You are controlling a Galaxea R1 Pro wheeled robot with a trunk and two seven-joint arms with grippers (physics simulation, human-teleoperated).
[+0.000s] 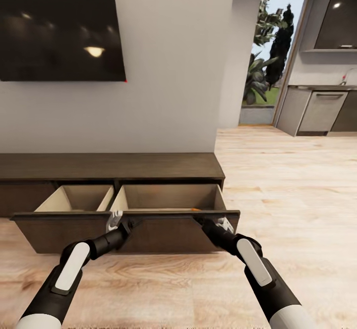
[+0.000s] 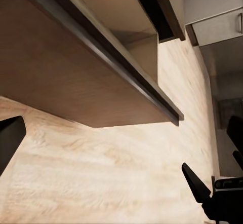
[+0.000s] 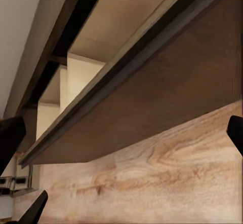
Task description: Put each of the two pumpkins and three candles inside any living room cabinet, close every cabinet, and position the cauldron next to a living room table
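The cabinet [image 1: 109,167] is a long, low dark-brown unit against the wall. Two of its drawers are pulled out, showing pale beige interiors [image 1: 168,197]. A thin sliver of orange [image 1: 196,209] shows just behind the right drawer's front; I cannot tell what it is. My left gripper [image 1: 115,220] is at the top edge of the wide drawer front [image 1: 163,234], near its middle. My right gripper [image 1: 224,223] is at the same edge near the right end. Both are open and hold nothing. In the wrist views the dark fingers [image 2: 10,138] [image 3: 10,133] stand wide apart under the drawer front [image 2: 76,77] [image 3: 167,107].
A large black TV [image 1: 59,31] hangs on the wall above the cabinet. To the right, light wood floor [image 1: 297,195] runs to a glass door [image 1: 270,56] and grey kitchen units [image 1: 322,110].
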